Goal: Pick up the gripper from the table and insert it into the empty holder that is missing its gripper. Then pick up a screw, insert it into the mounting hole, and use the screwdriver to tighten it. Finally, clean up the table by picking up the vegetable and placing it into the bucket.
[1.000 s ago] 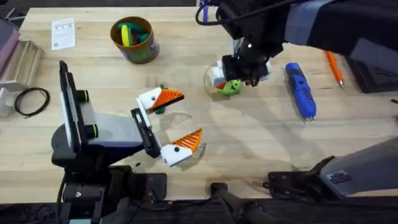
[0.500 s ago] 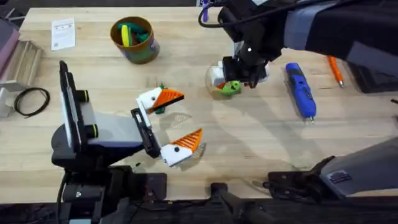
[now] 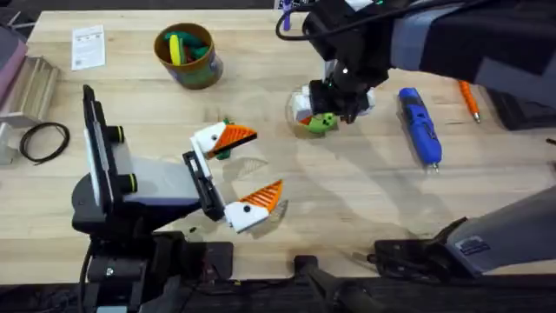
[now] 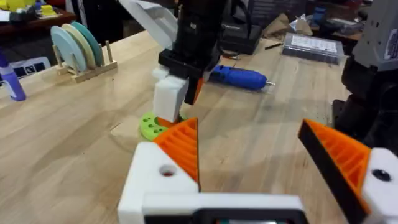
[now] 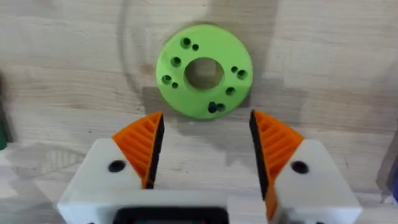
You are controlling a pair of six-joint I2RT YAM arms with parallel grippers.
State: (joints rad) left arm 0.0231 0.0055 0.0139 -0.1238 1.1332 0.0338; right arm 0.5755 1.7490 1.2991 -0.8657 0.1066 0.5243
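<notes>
One lime-green ring-shaped disc (image 5: 204,70) lay flat on the light-wood surface (image 3: 347,200), and the right claw (image 5: 205,149) hung directly over it with its orange ribbed pads (image 5: 144,144) spread apart, gripping nothing; the disc sat just beyond the fingertips in the right wrist view. From overhead, the right claw (image 3: 334,109) showed at the far middle of the surface with the disc (image 3: 320,122) under it. The blue screwdriver (image 3: 420,125) lay just to the right of that claw, its dark bit pointing toward the near edge. A thin orange stick-like tool (image 3: 467,94) lay farther right.

Left of the middle, the left claw (image 3: 244,169) rested low over the surface, its fingers set wide and empty. A small dark-green vegetable (image 3: 224,152) lay beside its farther finger, partly hidden by it. In the left wrist view, the left claw (image 4: 261,155) faced the right arm's white finger and the disc (image 4: 152,126), with the screwdriver (image 4: 239,77) behind them.

The bucket (image 3: 186,55) stood at the far left, holding coloured items. A white card (image 3: 88,46) lay left of it, and a coiled black cable (image 3: 43,140) sat near the left edge.
</notes>
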